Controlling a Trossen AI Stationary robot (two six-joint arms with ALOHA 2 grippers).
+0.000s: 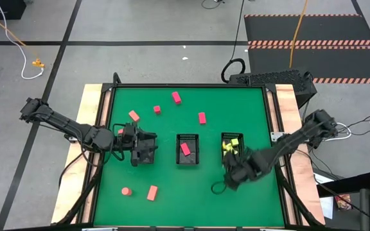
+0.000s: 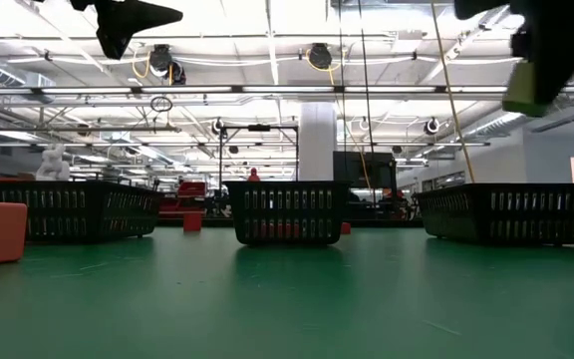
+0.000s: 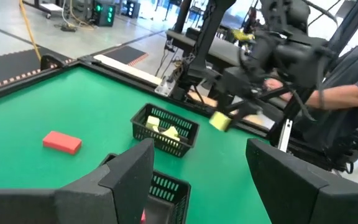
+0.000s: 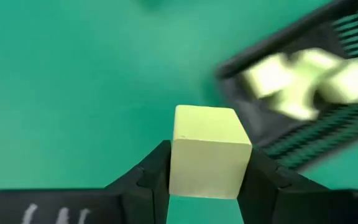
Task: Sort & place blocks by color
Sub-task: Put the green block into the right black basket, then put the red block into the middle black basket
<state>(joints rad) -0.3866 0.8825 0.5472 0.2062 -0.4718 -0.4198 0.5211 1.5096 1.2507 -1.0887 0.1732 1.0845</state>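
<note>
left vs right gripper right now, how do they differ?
The right gripper is shut on a yellow-green block; the left gripper is open and holds nothing. The right gripper hangs just beside the basket of yellow-green blocks; the left gripper sits left of the basket with a red block. Both are dark two-finger grippers above the green mat.

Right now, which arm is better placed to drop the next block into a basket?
Right. Its tool is shut on a yellow-green block, beside the basket of yellow-green blocks. The left tool is open and holds nothing, left of the red-block basket.
</note>
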